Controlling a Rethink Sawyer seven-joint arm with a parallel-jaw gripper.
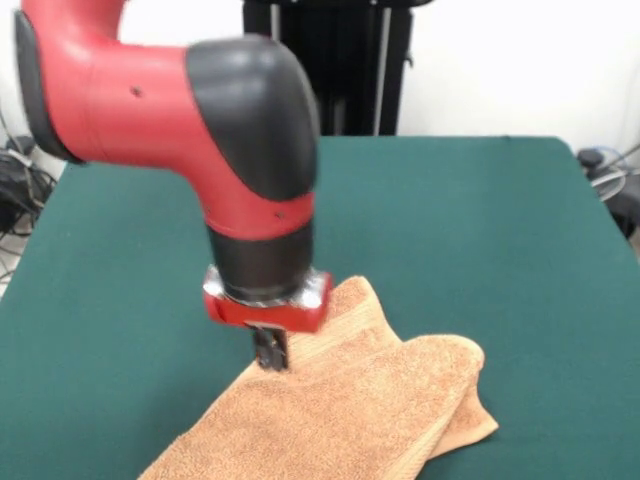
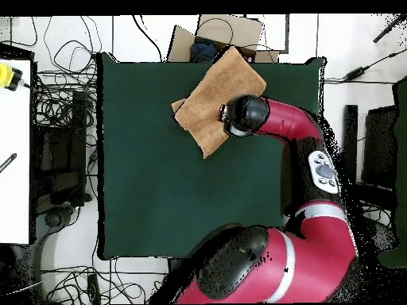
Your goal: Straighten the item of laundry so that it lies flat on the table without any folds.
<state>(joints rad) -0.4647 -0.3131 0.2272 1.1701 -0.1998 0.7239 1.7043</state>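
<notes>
Gripper [image 1: 270,352] down on folded towel [image 1: 350,410], finger state can't tell.

Overhead: towel [image 2: 219,99] lies doubled over, diamond-wise, at table's [image 2: 159,198] 12 o'clock edge, one corner overhanging that edge; lots of bare green felt from 3 round to 9 o'clock, free to spread into. Red-black arm [image 2: 278,119] reaches in from 5 o'clock, elbow bent, wrist vertical, tool tips touching towel's edge near a woven band.

White wall [image 1: 520,60], cables [image 2: 60,103] on floor
</notes>
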